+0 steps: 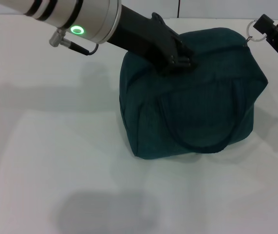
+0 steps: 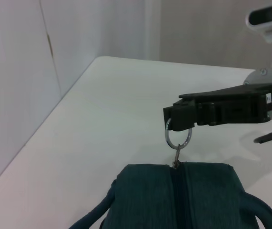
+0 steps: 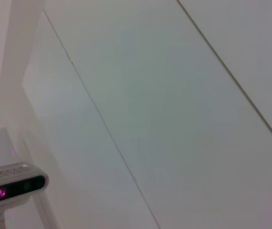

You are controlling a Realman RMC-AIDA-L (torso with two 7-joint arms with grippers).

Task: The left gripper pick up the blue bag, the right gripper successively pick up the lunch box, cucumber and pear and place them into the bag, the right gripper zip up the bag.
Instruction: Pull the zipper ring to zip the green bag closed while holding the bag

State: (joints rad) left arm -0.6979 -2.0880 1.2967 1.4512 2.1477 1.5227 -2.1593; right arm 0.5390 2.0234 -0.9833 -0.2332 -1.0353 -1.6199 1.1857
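Left wrist and head views show the right hand (image 2: 179, 125) pinching the blue bag's (image 2: 174, 200) zipper ring (image 2: 177, 137).

blue bag (image 1: 197, 117): dark teal woven cloth, matt, fine ribbed grain; padded loop handles (image 1: 202, 141) of the same cloth
zipper ring (image 2: 177, 136): thin bright metal, glossy, on a small metal link
left tool (image 1: 177, 61): black matt plastic or coated metal, cannot tell which
left wrist (image 1: 75, 17): brushed silver metal, satin sheen, black bands, glowing green ring
right tool (image 2: 178, 119): black matt casing, hard and smooth
counter (image 1: 56, 161): white, smooth, low sheen
wall panels (image 3: 174, 95): pale, smooth, matt, thin dark seams
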